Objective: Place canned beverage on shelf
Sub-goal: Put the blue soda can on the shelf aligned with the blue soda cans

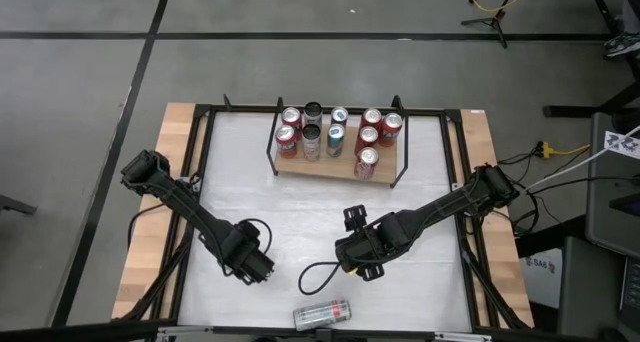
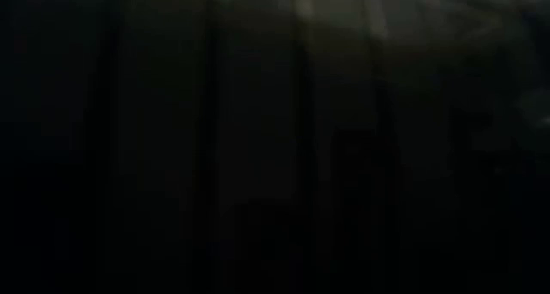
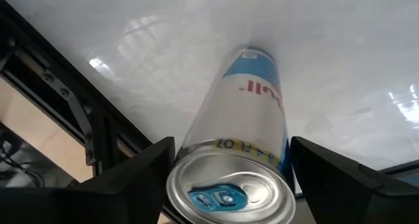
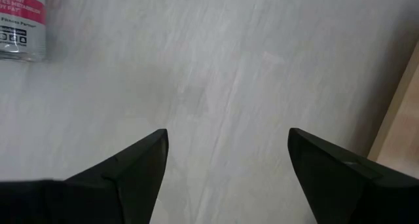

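Shelf is seen at the far middle of the white table, already well stocked: ten upright cans are counted on it from above, red ones at both ends and darker and blue-and-silver ones in the middle. One red can stands at the front edge of the board, towards its right end. Most of the stocking is judged done.

Two loose cans are left, a silver and blue one under the left gripper and a silver and pink one lying on its side near the front edge of the table, well apart from the shelf. In the left wrist view the silver and blue can is seen end-on, lid towards the camera, upright between the two dark fingers, which stand close to it on either side; no contact can be made out, so it is not yet gripped. From above, the left gripper is placed some way from the lying can, on its left.

The right gripper is held over bare table in front of the shelf, jaws apart and empty; only the foot of a pink-labelled can shows in its wrist view.

Nothing can be read in the low view, which is dark.

Still to be done, by judgement: closing on the upright can, lifting it, turning the lying one upright, and setting both on the little free board that is left.
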### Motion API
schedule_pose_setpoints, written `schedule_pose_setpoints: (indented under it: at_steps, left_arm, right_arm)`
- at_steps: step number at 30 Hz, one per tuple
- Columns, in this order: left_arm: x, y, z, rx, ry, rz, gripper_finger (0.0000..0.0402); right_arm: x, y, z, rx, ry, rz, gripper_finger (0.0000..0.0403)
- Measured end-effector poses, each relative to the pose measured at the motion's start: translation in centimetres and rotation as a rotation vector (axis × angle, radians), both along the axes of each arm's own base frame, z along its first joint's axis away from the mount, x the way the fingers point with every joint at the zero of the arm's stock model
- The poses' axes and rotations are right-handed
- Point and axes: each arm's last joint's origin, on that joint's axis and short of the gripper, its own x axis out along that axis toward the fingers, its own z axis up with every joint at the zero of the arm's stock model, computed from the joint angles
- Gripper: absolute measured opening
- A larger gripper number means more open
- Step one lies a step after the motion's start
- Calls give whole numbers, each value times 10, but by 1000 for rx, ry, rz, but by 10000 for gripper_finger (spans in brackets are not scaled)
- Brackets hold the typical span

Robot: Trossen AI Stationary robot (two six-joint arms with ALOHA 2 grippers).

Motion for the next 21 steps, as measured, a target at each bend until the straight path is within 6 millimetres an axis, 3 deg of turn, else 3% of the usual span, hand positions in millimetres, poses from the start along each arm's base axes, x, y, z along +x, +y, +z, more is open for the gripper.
schedule_pose_setpoints:
  at_steps: [14, 21]
  left_arm:
    - [1, -1, 0, 1, -9, 41, 292]
    - [1, -2, 0, 1, -7, 48, 254]
  right_arm:
    - [0, 0, 0, 0, 0, 0, 308]
    - [0, 0, 0, 7, 1, -24, 308]
